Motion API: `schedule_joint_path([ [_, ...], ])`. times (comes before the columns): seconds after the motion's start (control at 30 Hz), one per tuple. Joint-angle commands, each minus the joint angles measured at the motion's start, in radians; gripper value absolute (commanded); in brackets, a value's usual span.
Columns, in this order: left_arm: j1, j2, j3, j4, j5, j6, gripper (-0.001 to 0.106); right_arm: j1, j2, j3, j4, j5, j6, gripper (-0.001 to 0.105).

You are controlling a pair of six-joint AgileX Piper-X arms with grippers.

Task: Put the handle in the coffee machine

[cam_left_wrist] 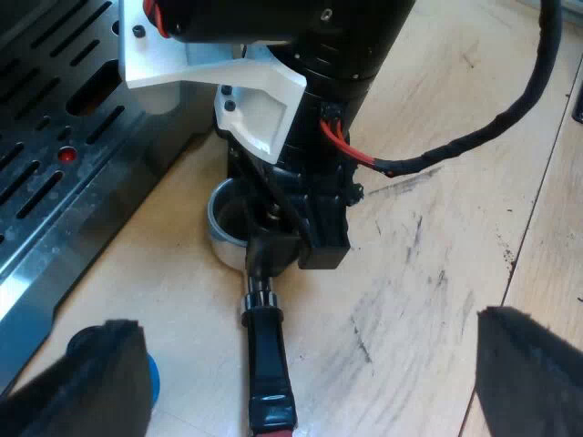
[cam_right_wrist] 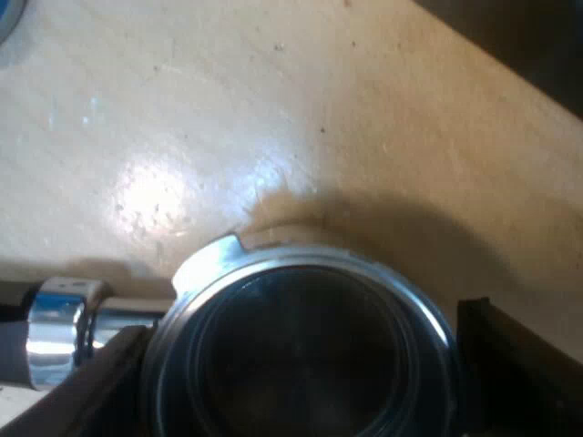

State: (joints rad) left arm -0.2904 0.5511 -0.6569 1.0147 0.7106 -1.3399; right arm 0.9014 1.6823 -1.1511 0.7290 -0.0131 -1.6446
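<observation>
Close view from my two wrists over a pale, scuffed wooden table. A metal holder with a round basket and a black handle ending in red lies flat on the table, loose. It sits just beside the base of a steel espresso machine, and the machine's slotted drip tray runs alongside it. The basket end is nearest the machine and the red end points away from it.

My right pincer is lowered onto the holder where the basket meets the neck. From the right wrist, the basket's open metal ring sits directly within that pincer, with the shiny collar of the neck to one side and bare table beyond. I cannot tell whether this pincer is clamped on the holder or only placed around it.

My left pincer is spread wide and holds nothing, hanging above the handle's red end. A small round blue object, partly hidden, rests on the table next to it.
</observation>
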Motion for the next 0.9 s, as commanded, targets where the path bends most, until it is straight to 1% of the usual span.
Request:
schedule_joint_path([
  [0.03,0.003,0.001,-0.003,0.002,-0.002,0.002,0.075,0.0,-0.012,-0.003,0.039,-0.009,0.009,0.0],
  [0.17,0.003,0.001,-0.003,0.005,0.005,0.018,0.075,0.0,-0.046,-0.003,0.072,-0.009,0.051,0.0],
  [0.2,0.003,0.001,-0.003,0.005,0.008,0.039,0.075,0.0,-0.062,-0.003,0.097,-0.009,0.087,0.0],
  [0.27,0.003,0.001,-0.003,0.005,0.018,0.061,0.075,0.0,-0.079,-0.003,0.118,-0.009,0.114,0.0],
  [0.4,0.003,0.001,-0.003,0.005,0.04,0.109,0.075,0.0,-0.12,-0.003,0.172,-0.009,0.162,0.0],
  [0.47,0.003,0.001,-0.003,0.005,0.043,0.126,0.075,0.0,-0.14,-0.003,0.195,-0.009,0.169,0.0],
  [0.57,0.003,0.001,-0.003,0.003,0.043,0.14,0.075,0.0,-0.172,-0.003,0.241,-0.009,0.173,0.0],
  [0.63,0.003,0.003,-0.001,0.003,0.043,0.139,0.075,0.0,-0.19,-0.003,0.266,-0.009,0.19,0.0],
  [0.8,0.001,0.039,0.0,0.005,0.043,0.151,0.075,0.0,-0.248,-0.003,0.29,-0.018,0.257,0.0],
  [0.9,-0.037,0.077,0.0,0.005,0.043,0.164,0.075,0.0,-0.271,-0.02,0.303,-0.023,0.281,0.0],
])
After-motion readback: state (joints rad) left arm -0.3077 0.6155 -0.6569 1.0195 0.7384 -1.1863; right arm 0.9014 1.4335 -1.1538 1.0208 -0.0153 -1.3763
